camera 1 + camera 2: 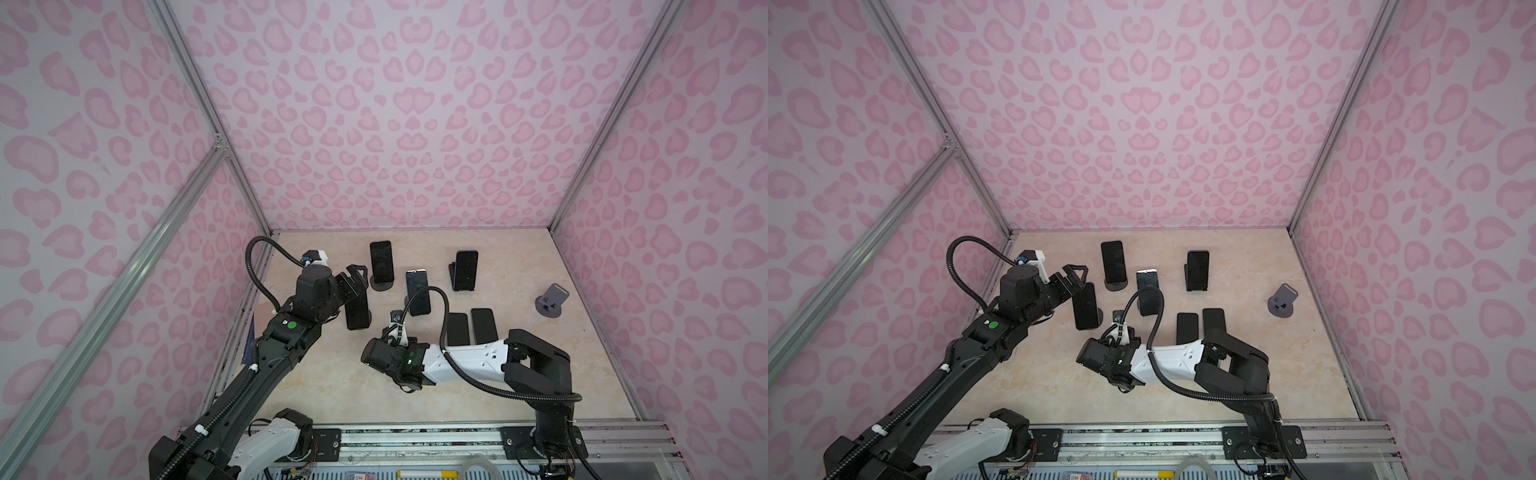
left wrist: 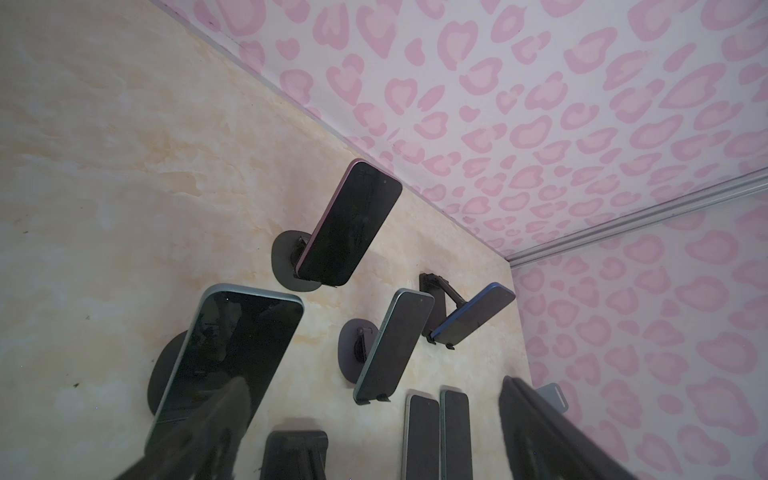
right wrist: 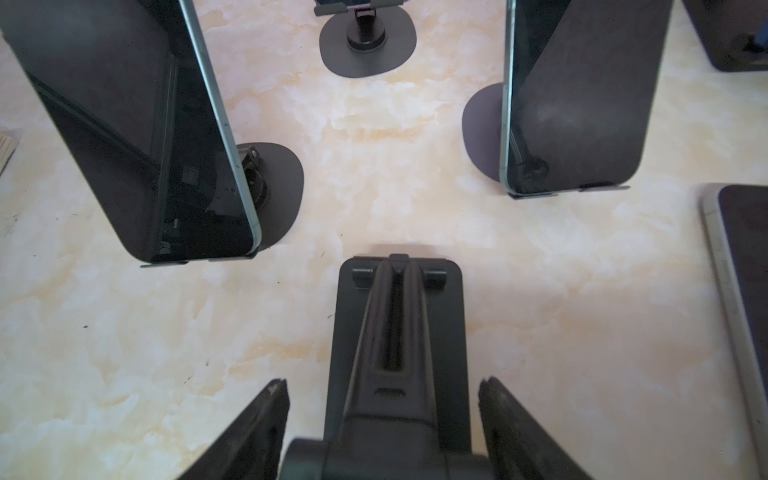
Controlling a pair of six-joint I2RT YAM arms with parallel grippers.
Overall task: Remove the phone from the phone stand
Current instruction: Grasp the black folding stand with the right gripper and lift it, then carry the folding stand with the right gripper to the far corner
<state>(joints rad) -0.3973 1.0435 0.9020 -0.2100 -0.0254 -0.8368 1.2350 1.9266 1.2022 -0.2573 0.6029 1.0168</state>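
The left gripper [image 2: 374, 384] holds its dark fingers [image 2: 216, 419] spread wide, with nothing gripped between them. One finger crosses in front of the lower end of the dark-screened phone with a pale blue-green metal edge [image 2: 232, 353]. Whether it touches the glass cannot be told. That phone leans on the black phone stand with a round flat base [image 2: 166, 374], just outside that finger.

Beyond these fingertips stand three more phones:
- a pink-edged phone [image 2: 349, 224] on a round black base,
- a grey-green-edged phone [image 2: 395, 340] on another round base,
- a blue-edged phone [image 2: 473, 313] on a black hinged stand.

Two flat-lying phones [image 2: 438, 434] rest side by side on the cream marble-patterned tabletop [image 2: 104, 166], in the gap between the fingers. The top of a small grey stand [image 2: 552, 395] peeks out from behind the other finger.

The right gripper [image 3: 383, 381] has its fingers [image 3: 257, 428] parted less widely. They flank an empty black folding plastic stand [image 3: 399, 332]. A strip of tabletop shows between each finger and the stand, narrower on one side, so neither finger touches it. Past these fingertips and off to one side, the blue-green-edged phone stands on its round base, well apart from them.
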